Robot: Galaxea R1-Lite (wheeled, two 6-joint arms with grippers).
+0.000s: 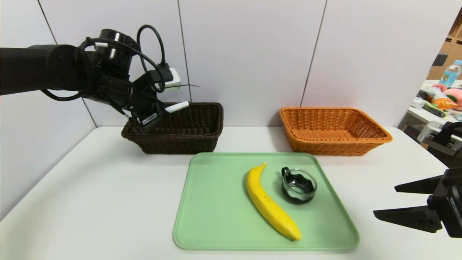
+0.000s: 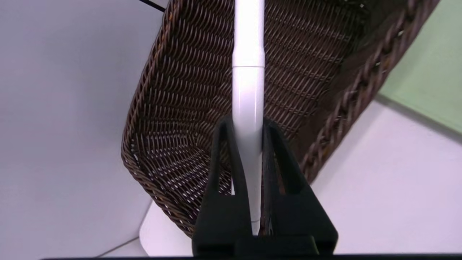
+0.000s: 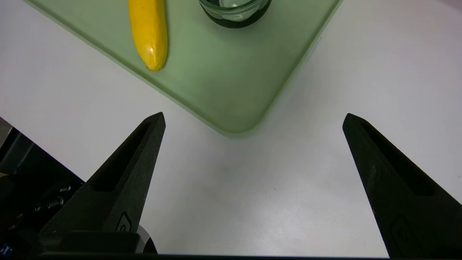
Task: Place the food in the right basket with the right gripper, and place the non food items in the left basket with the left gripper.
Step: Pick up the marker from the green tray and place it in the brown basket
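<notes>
My left gripper (image 1: pixel 158 111) (image 2: pixel 247 124) is shut on a white marker (image 1: pixel 177 106) (image 2: pixel 248 72) and holds it above the left end of the dark brown basket (image 1: pixel 195 135) (image 2: pixel 173 108). The marker's free end points over the basket's inside. A yellow banana (image 1: pixel 269 204) (image 3: pixel 148 32) and a small glass jar with a black base (image 1: pixel 299 186) (image 3: pixel 234 11) lie on the green tray (image 1: pixel 216 209) (image 3: pixel 223 90). The orange basket (image 1: pixel 335 144) stands at the back right with nothing showing inside. My right gripper (image 1: pixel 384 200) (image 3: pixel 253 116) hangs open over the table, right of the tray's near corner.
Both baskets stand against the white wall behind the tray. A white box with a cable (image 1: pixel 173 77), part of my left wrist, sits just above the dark basket. A side table with a bottle and clutter (image 1: pixel 440 94) is beyond the table's right edge.
</notes>
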